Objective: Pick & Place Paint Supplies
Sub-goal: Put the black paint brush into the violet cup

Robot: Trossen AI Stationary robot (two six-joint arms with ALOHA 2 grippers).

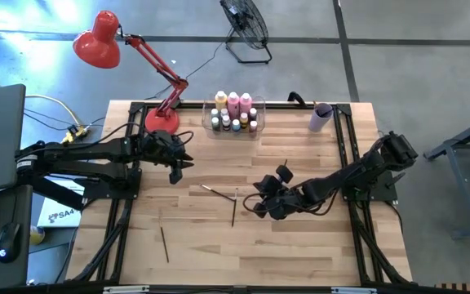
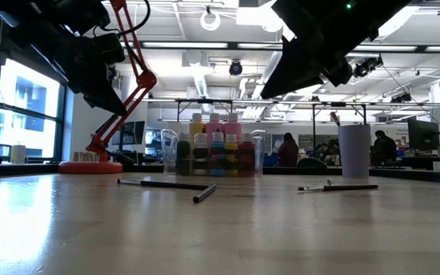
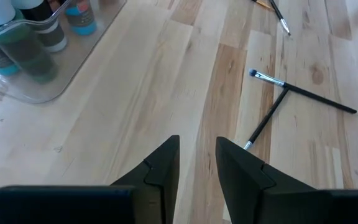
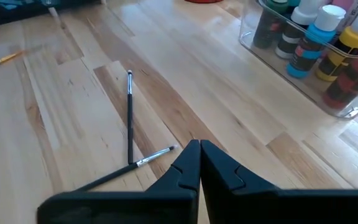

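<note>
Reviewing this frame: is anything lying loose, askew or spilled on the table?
Yes. Five paintbrushes lie loose on the wood: two crossing mid-table, two more under the right gripper, one alone near the front left. The paint bottles stand upright in the clear bin. No spills or damage show.

From table height you see the clear bin (image 2: 257, 156) of paint bottles (image 2: 214, 149) at twelve o'clock, two crossed paintbrushes (image 2: 176, 186) ahead of it, two more paintbrushes toward two o'clock before the lilac cup (image 2: 354, 150).
</note>
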